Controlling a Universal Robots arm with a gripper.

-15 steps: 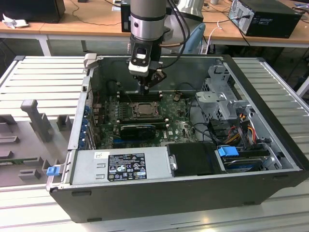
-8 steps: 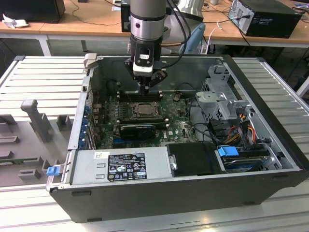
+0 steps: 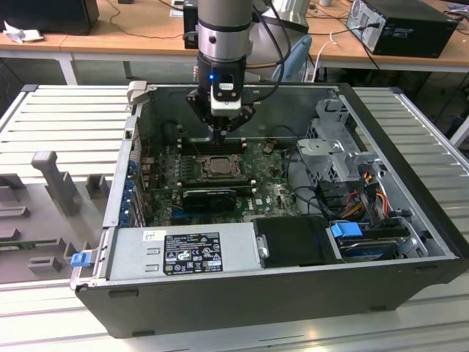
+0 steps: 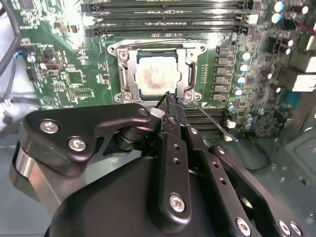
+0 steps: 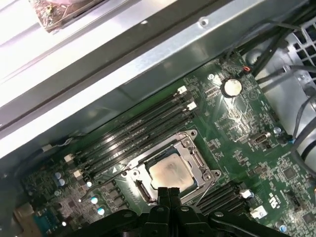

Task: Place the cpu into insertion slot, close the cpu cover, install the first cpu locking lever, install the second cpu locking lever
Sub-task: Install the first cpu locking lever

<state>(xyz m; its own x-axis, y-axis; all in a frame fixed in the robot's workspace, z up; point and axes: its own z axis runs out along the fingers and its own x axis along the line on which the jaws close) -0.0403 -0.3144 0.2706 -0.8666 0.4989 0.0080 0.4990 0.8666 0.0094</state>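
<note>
The cpu (image 4: 154,77) lies flat in the insertion slot (image 4: 129,79) on the green motherboard, its dull metal top showing through the window of the cpu cover (image 4: 189,69), which lies down over it. In the exterior view the cpu (image 3: 218,167) sits just below my gripper (image 3: 220,133). My gripper (image 4: 170,98) is shut, its tips pressed together at the socket's edge beside a corner of the cover. In the first wrist view the gripper (image 5: 168,190) hovers over the rim of the cpu (image 5: 170,172). A thin wire locking lever (image 4: 213,121) slants away from that corner, standing off the socket.
Long black memory slots (image 5: 133,131) run along both sides of the socket. The open computer case (image 3: 410,132) walls in the board, with a power supply (image 3: 183,253), a drive cage (image 3: 341,147) and cable bundles (image 3: 366,194) nearby. A coin battery (image 5: 231,87) sits on the board.
</note>
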